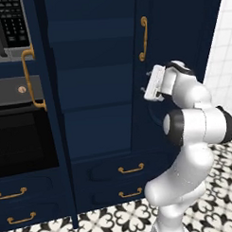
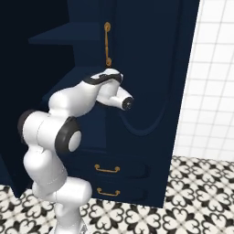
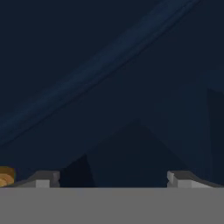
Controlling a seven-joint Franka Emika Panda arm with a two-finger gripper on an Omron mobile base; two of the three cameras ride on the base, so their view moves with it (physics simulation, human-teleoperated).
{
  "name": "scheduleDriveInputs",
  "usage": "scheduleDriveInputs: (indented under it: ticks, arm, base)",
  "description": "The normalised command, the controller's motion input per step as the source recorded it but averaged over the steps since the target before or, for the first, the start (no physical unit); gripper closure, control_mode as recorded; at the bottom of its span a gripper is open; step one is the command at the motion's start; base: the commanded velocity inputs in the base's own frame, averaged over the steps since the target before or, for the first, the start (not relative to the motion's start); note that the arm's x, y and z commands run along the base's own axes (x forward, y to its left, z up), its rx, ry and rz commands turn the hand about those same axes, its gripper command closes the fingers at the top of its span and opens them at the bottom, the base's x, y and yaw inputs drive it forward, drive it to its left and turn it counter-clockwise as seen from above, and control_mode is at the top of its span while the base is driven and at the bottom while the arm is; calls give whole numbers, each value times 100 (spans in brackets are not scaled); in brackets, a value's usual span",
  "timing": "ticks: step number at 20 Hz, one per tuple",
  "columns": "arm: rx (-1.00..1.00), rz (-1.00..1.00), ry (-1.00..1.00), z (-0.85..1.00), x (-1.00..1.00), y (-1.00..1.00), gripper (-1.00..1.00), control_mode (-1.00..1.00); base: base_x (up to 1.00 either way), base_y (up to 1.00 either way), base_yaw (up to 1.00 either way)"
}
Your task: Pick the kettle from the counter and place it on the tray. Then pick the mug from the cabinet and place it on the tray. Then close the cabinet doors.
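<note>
The cabinet (image 1: 95, 85) is dark navy and its inner shelves show bare in the left base view. Its left door (image 1: 50, 101) is swung open and seen edge-on, with a gold bar handle (image 1: 27, 78). The right door (image 1: 174, 45) carries a gold handle (image 1: 142, 39) near its inner edge; how far it stands open I cannot tell. My gripper (image 1: 146, 83) is pressed close to the right door's face, just below that handle. In the hand view the gripper (image 3: 113, 180) is open, with only dark door panel between the fingertips (image 3: 43, 179). Kettle, mug, tray and counter are out of view.
A black oven (image 1: 19, 140) and microwave (image 1: 10, 27) stand left of the cabinet. Drawers with gold handles (image 1: 130, 169) run below the shelves. A white tiled wall (image 2: 212, 82) is on the right, and the patterned floor (image 2: 192, 196) lies around the base.
</note>
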Motion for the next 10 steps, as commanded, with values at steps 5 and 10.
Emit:
scheduleDriveInputs:
  ticks: [5,10]
  arm:
    - [-26,-1,0,27,-100,32,-100,-100]
    - [-29,0,8,-19,-40,37,-100,-100]
  base:
    - [0,0,0]
    - [0,0,0]
